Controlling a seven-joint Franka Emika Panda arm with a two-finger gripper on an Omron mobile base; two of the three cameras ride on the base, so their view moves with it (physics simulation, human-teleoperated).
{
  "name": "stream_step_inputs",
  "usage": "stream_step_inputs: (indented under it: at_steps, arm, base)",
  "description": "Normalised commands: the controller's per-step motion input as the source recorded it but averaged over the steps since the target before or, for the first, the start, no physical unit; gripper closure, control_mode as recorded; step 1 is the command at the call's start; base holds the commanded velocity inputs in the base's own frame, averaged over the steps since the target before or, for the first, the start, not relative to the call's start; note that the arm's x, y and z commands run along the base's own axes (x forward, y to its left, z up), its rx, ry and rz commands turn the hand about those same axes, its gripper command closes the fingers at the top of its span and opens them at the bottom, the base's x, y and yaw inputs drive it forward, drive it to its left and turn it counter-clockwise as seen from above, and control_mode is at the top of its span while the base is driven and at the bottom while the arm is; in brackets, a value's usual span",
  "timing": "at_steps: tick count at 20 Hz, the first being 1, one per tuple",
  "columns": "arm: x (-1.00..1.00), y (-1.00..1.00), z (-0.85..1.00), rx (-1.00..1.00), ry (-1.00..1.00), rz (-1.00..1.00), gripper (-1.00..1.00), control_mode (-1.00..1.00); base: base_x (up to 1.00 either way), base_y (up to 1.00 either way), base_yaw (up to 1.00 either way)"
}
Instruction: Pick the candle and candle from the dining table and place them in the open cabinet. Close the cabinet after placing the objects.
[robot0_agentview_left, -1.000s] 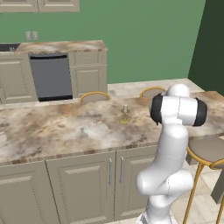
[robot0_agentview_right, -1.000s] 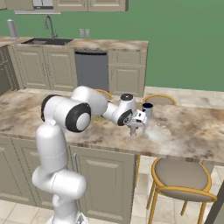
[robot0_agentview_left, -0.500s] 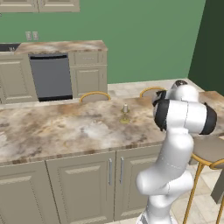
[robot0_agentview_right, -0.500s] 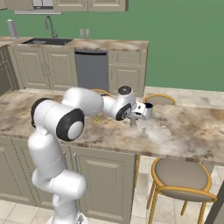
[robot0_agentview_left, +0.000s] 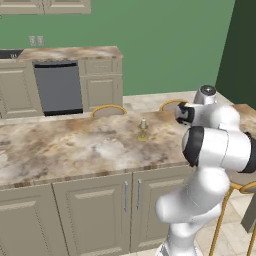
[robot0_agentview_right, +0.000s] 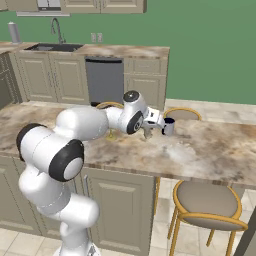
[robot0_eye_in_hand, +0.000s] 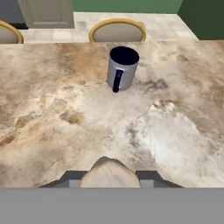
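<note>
The stubby pale candle (robot0_eye_in_hand: 114, 168) sits between my gripper's (robot0_eye_in_hand: 111, 176) fingers (robot0_eye_in_hand: 72, 177), which are shut on it. In the right base view the gripper (robot0_agentview_right: 149, 129) hovers just over the dining table (robot0_agentview_right: 210, 150) with the candle (robot0_agentview_right: 148, 132) under the hand, next to a mug. The slim cream taper candle on its brass candlestick (robot0_agentview_left: 143, 129) stands upright on the marble top (robot0_agentview_left: 75, 150), left of my arm. The cabinet is in view.
A grey mug (robot0_eye_in_hand: 122, 68) with a dark handle stands on the table just beyond the gripper (robot0_agentview_right: 168, 126). Gold-framed stools (robot0_agentview_right: 207, 202) line the table's sides. A back counter with a dishwasher (robot0_agentview_left: 59, 89) and a sink (robot0_agentview_right: 52, 46) runs along the green wall.
The arm's elbow has swung outward and lower. The hand has risen a little and drawn back from the mug, still holding the stubby candle. The taper has stayed put.
</note>
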Motion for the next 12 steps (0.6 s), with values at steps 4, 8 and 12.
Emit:
stream_step_inputs:
  at_steps: [4,8,12]
  arm:
    - [-0.37,0.27,0.60,-0.06,-0.04,0.00,1.00,-1.00]
    - [-0.32,0.09,0.25,-0.02,-0.04,0.00,1.00,-1.00]
    - [-0.02,0.00,0.00,0.00,0.00,0.00,1.00,-1.00]
  base:
    - [0.00,0.00,0.00]
    - [0.00,0.00,0.00]
    - [0.00,0.00,0.00]
